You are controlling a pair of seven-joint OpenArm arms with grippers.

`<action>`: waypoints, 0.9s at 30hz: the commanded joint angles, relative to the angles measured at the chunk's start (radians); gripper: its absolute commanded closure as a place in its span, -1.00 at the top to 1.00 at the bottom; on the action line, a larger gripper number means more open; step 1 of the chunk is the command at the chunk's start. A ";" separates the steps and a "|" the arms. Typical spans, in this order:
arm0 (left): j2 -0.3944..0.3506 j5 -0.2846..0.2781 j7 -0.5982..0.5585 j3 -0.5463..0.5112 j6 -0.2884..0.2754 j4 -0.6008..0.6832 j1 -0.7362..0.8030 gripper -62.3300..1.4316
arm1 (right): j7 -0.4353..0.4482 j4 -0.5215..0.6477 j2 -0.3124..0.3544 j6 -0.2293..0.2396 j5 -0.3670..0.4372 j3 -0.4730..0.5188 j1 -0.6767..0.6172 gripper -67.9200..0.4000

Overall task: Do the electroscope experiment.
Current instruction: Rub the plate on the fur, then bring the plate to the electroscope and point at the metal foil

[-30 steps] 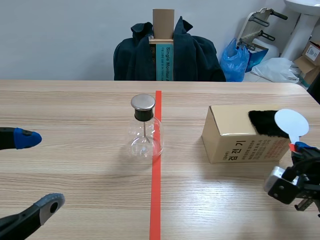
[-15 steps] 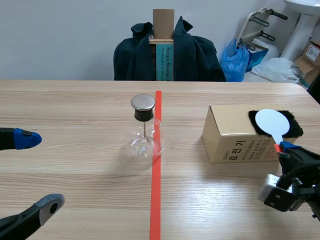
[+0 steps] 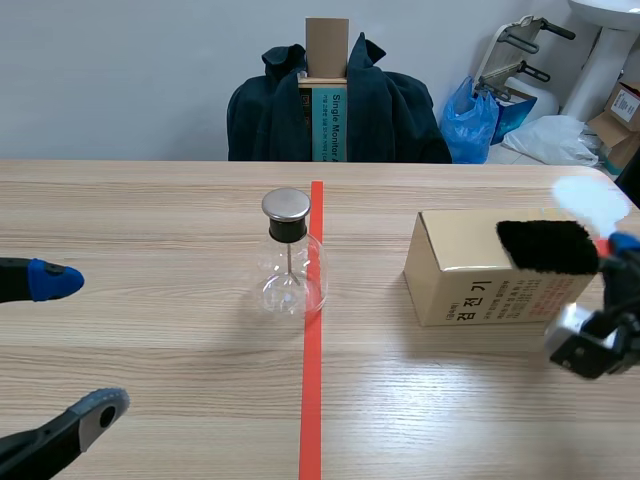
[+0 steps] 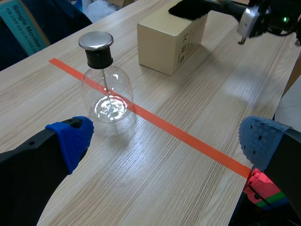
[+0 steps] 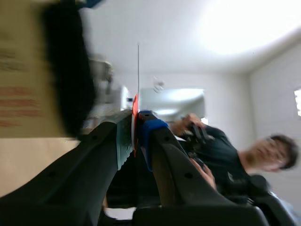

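The electroscope (image 3: 291, 255), a clear glass flask with a black stopper and a metal cap, stands at the table's middle, just left of the orange tape line. In the left wrist view the electroscope (image 4: 104, 80) is ahead of my left gripper (image 4: 167, 141). A black fur pad (image 3: 545, 245) lies on a cardboard box (image 3: 470, 275) at the right. My right gripper (image 3: 622, 245) is shut on the red handle of a white disc paddle (image 3: 590, 198), blurred, just beyond the fur's right end. Edge-on, the paddle (image 5: 138, 89) rises from my right gripper (image 5: 136, 123). My left gripper (image 3: 78, 345) stands open at the left edge.
A chair draped with a dark jacket (image 3: 340, 105) stands behind the table's far edge. Bags and boxes (image 3: 540, 120) lie on the floor at the back right. A person (image 5: 235, 155) shows in the background of the right wrist view.
The right gripper swept the paddle left across the fur, then back right and up past the fur's end. The left arm and the electroscope have not moved.
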 commanded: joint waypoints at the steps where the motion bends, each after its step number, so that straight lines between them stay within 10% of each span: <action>1: 0.008 -0.006 -0.009 -0.003 -0.002 0.002 -0.009 0.92 | -0.044 0.119 0.056 -0.063 0.035 0.012 0.020 -0.97; 13: 0.008 -0.007 0.109 0.069 -0.051 -0.104 -0.266 -0.91 | -0.257 0.676 0.195 -0.063 0.280 0.134 0.104 -0.97; 27: 0.290 0.113 0.060 0.493 -0.065 -0.599 -0.858 -0.86 | -0.324 0.890 0.213 -0.049 0.364 0.206 0.142 -0.97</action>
